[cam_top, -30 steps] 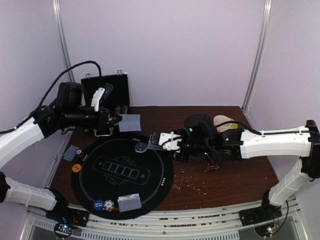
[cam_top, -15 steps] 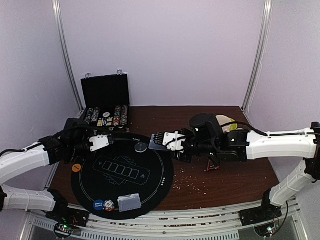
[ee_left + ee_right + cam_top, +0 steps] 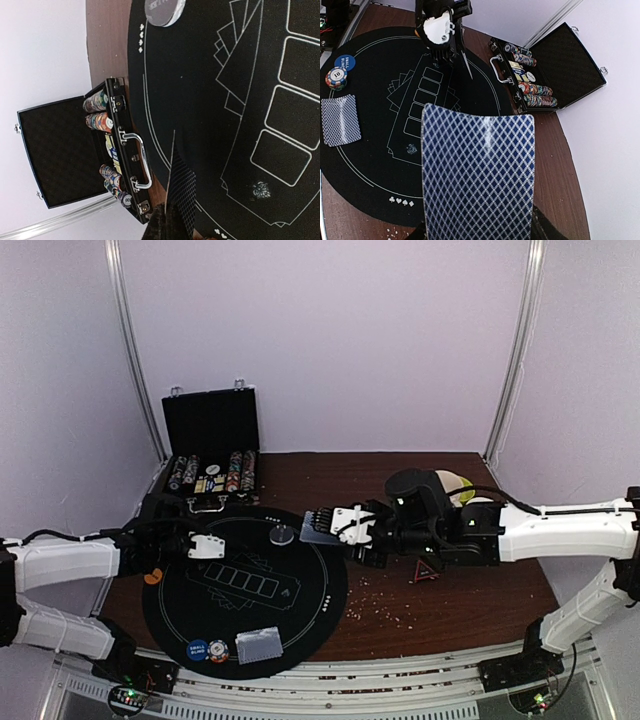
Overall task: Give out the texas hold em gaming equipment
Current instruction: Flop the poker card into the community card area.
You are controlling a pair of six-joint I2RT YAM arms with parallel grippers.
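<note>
My right gripper (image 3: 318,524) is shut on the deck of blue-diamond-backed cards (image 3: 477,170), held over the right edge of the round black mat (image 3: 300,605). My left gripper (image 3: 216,546) hangs low over the mat's left side, shut on a single card (image 3: 178,182) that shows edge-on. The same card (image 3: 466,62) juts from that gripper (image 3: 440,30) in the right wrist view. On the mat lie a clear grey disc (image 3: 283,534), an orange disc (image 3: 152,577), a blue disc (image 3: 197,649), a red-white chip (image 3: 218,650) and dealt cards (image 3: 258,643).
An open black case (image 3: 212,455) with rows of chips stands at the back left, close behind the left gripper. A white patterned mug (image 3: 452,483) sits behind the right arm. A small red triangle (image 3: 425,573) and crumbs lie on the brown table right of the mat.
My left arm has swung down from beside the case to low over the mat's left side, still gripping its card. The right arm with the deck has drifted slightly right.
</note>
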